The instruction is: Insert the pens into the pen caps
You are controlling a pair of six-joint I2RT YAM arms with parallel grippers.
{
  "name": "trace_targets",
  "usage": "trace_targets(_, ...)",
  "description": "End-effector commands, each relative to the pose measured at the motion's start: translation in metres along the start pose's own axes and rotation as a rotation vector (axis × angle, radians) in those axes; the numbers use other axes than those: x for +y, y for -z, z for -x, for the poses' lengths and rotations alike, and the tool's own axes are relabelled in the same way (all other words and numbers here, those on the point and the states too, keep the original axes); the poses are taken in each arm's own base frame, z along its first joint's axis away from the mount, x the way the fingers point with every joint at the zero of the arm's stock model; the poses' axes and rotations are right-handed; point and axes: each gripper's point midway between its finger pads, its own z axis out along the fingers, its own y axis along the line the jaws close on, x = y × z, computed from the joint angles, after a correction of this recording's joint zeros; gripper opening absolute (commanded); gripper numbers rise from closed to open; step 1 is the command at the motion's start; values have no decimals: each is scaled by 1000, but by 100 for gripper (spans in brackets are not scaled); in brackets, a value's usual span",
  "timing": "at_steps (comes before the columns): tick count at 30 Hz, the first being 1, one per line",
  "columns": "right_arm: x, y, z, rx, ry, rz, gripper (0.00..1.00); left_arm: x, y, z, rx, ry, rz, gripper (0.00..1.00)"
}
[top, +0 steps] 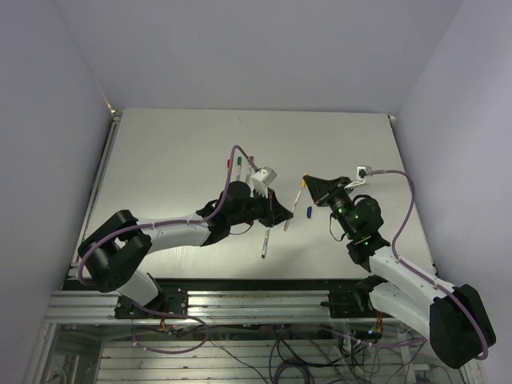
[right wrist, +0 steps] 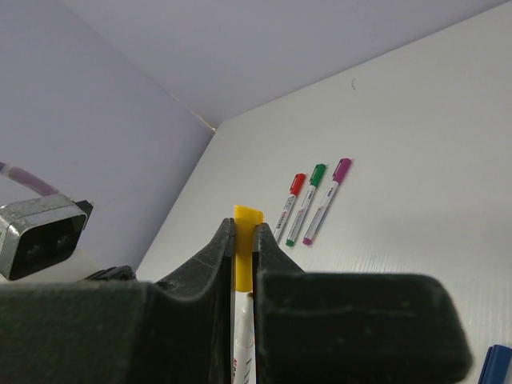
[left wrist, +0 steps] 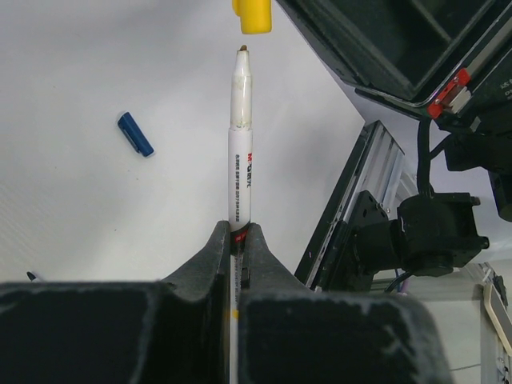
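My left gripper is shut on an uncapped white pen near its rear end; its brownish tip points at a yellow-orange cap, with a small gap between them. My right gripper is shut on that yellow cap, with the pen's tip just at its mouth. In the top view the left gripper and the right gripper face each other above mid-table, with the pen between them. A loose blue cap lies on the table beside the pen. Another uncapped pen lies nearer the arms.
Three capped pens, red, green and magenta, lie side by side towards the far left of the table. The blue cap also shows in the top view and the right wrist view. The aluminium table frame runs along the near edge.
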Motion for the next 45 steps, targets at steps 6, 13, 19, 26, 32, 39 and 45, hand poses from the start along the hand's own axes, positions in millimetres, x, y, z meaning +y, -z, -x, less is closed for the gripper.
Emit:
trace_targets(6,-2,2,-4,-5,-20,14,0,-8,1,18,-70,-9,-26,7)
trace_targets(13,-2,3,-6,3,-23,16,0,-7,-1,18,-71,-5,-26,7)
trace_targets(19,1,3,-8,8,-46,32,0,-5,-1,20,-88,6,-17,7)
trace_targets(26,3,5,-22,52,-79,57,0,-3,-3,24,-118,19,-14,7)
trace_targets(32,3,8,-41,128,-77,67,0,-2,0,32,-169,32,-6,7)
trace_targets(39,13,10,-66,248,-49,127,0,0,1,47,-238,55,-13,7)
trace_targets(45,15,13,-86,328,-26,128,0,1,3,57,-276,57,-18,7)
